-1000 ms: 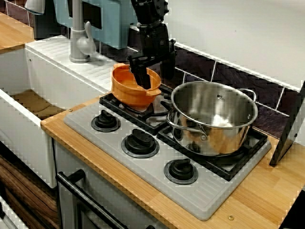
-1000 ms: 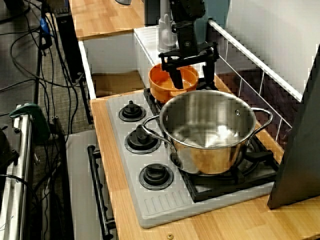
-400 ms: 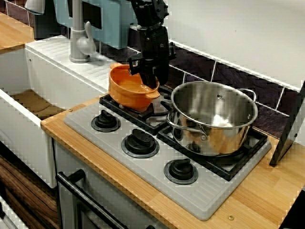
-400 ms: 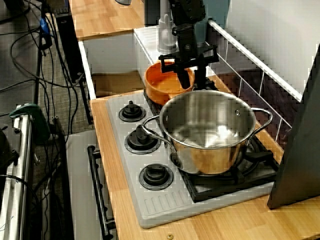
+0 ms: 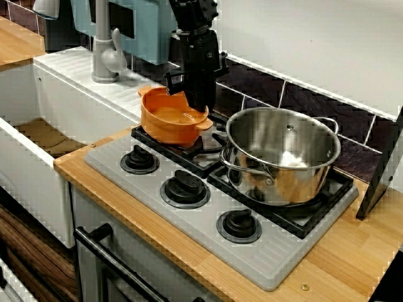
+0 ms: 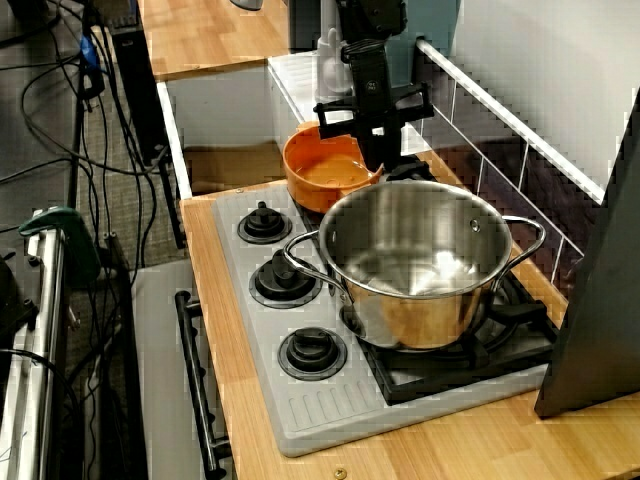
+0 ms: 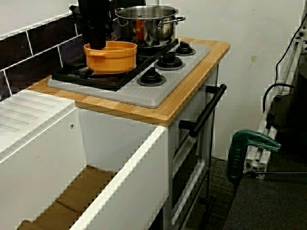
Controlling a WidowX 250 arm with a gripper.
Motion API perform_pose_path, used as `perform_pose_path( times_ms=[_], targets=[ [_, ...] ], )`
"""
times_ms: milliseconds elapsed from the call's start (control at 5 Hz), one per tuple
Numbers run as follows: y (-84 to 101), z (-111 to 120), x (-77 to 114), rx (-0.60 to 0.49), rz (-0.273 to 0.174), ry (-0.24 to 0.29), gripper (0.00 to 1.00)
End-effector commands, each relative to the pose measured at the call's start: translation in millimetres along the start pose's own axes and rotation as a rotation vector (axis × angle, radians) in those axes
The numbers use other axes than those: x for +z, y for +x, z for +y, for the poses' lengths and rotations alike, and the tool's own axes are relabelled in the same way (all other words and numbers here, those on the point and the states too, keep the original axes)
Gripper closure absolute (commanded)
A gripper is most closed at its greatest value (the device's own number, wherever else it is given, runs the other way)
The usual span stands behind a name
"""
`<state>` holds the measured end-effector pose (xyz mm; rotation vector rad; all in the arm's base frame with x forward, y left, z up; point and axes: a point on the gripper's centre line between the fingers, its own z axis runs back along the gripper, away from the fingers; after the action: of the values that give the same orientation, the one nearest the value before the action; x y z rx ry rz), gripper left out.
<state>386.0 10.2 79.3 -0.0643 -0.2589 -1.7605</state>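
The round orange bowl with small side handles (image 5: 169, 119) has shifted left along the black burner grate (image 5: 200, 153), toward the white sink (image 5: 38, 176). It moved with the black gripper (image 5: 200, 107), whose fingers are pinched together on the bowl's rear rim. Just to the right, near but apart, stands a shiny steel pot with loop handles (image 5: 283, 160). Black round knobs (image 5: 185, 187) line the grey hob (image 5: 189, 221) in front.
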Motion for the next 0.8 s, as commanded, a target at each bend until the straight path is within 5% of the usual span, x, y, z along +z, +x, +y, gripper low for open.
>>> perform_pose_path(
  times_ms=[0,600],
  targets=[
    [-2.0,9,40.6,-0.014,-0.011,0.063,1.0],
    [4.8,10,79.5,-0.022,-0.062,0.073,1.0]
  ],
)
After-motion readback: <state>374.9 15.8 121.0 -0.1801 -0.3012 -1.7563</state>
